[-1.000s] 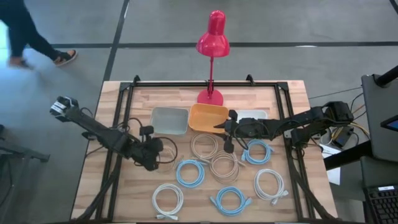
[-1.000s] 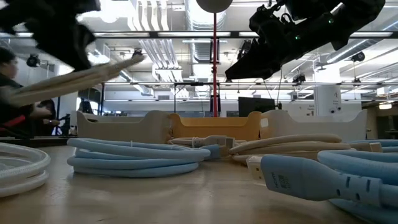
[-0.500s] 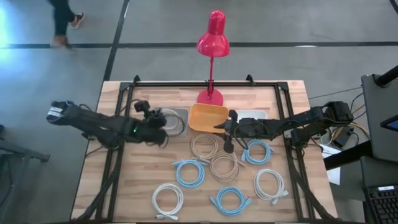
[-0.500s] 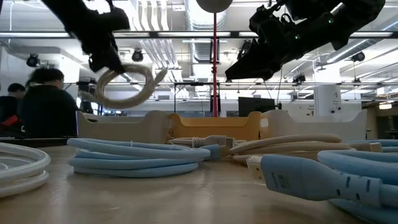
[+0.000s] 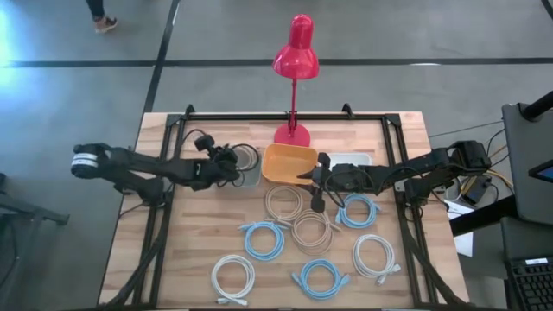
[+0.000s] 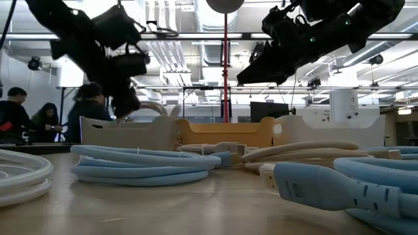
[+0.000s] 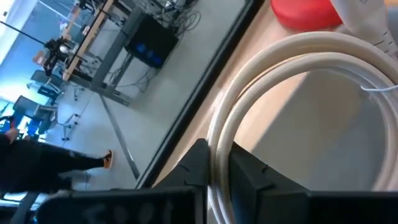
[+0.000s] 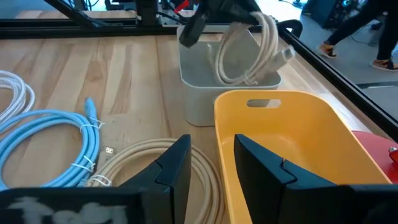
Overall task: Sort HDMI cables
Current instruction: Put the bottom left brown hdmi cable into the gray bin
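Observation:
My left gripper is shut on a beige-tan HDMI cable coil over the grey bin; in the right wrist view the coil hangs inside that bin. My right gripper hovers open and holds nothing, above the yellow bin's near rim and a beige coil. Flat on the table lie two beige coils, three light blue and two white. My left gripper pinches the beige coil's bundled loops between its two fingers, which lie across the strands. It comes from the table's left, slanting down. The coil hangs on edge below the fingers, with its lower part inside the grey bin; whether it touches the bin floor is hidden.
Three bins stand in a row at the far side: grey, yellow, and white. A red desk lamp rises behind them on its base. A black frame runs along the table's edges. People stand in the room beyond the table.
My left gripper carried the beige coil from the table's left middle toward the far edge, ending over the grey bin. The coil turned from lying tilted flat to hanging on edge, then sank behind the bin's wall. My right arm kept still.

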You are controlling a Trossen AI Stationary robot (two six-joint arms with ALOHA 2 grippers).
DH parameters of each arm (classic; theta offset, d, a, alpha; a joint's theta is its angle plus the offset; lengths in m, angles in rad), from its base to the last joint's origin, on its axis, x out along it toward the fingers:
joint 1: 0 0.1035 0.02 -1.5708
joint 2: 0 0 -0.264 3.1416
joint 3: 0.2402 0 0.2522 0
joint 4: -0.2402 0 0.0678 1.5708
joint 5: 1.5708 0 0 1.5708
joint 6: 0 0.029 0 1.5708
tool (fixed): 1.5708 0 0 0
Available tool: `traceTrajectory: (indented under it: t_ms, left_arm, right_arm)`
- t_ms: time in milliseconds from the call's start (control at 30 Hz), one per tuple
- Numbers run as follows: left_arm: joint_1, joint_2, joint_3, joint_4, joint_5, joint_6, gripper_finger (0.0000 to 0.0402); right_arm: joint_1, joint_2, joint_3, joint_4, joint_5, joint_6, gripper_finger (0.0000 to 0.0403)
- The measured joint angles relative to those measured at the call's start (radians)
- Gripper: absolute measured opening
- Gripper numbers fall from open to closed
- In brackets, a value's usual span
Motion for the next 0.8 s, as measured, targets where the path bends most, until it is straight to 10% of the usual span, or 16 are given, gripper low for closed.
traceTrajectory:
  t_ms: [800]
  left_arm:
    - [0.013,0.046,0.024,0.023,-0.140,-0.029,0.0166]
  right_arm:
    - [0.000,0.000,-0.005,0.003,0.010,0.045,0.0151]
